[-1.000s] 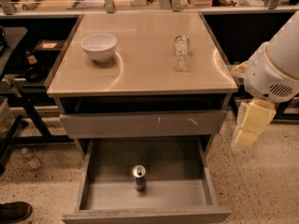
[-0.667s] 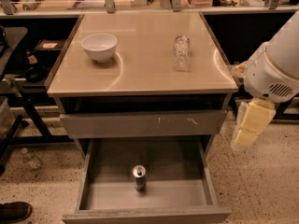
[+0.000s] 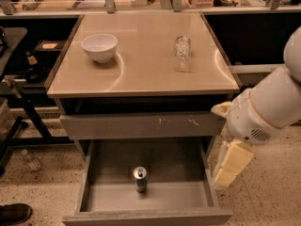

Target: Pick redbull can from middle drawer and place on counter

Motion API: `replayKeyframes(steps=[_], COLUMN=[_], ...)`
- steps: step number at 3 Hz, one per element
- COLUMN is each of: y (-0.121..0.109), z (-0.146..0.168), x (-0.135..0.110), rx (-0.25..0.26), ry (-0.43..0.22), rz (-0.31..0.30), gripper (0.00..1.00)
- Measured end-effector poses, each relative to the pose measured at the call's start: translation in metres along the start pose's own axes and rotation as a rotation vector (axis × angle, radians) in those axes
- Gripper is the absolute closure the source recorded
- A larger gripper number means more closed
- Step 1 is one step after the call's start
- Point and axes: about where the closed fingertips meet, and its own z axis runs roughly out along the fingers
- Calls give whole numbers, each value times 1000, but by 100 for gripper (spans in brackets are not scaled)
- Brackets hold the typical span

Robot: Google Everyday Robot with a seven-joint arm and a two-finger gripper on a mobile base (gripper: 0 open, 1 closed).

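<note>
The redbull can [image 3: 139,178] stands upright on the floor of the open middle drawer [image 3: 183,164], near its front middle. The counter [image 3: 141,55] is the glossy beige top above it. My gripper [image 3: 231,164] hangs at the end of the white arm [image 3: 265,109], just outside the drawer's right wall. It sits to the right of the can, apart from it and higher up. It holds nothing that I can see.
A white bowl [image 3: 99,47] sits on the counter's left side and a clear crinkled bottle [image 3: 182,53] on its right. A closed grey drawer front with white scuffs [image 3: 141,125] lies above the open drawer. A dark shoe [image 3: 14,213] is on the floor at lower left.
The arm and gripper have come down and to the left, closer to the open drawer's right side. The can, bowl and bottle have not moved.
</note>
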Motion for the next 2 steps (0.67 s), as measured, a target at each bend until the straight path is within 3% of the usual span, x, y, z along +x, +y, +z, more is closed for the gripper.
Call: replayKeyframes(steps=[1, 2], y=[14, 27], z=[44, 79], x=[-4, -8], rx=[-41, -84], ry=[-84, -128], rz=[6, -6], gripper=[0, 0])
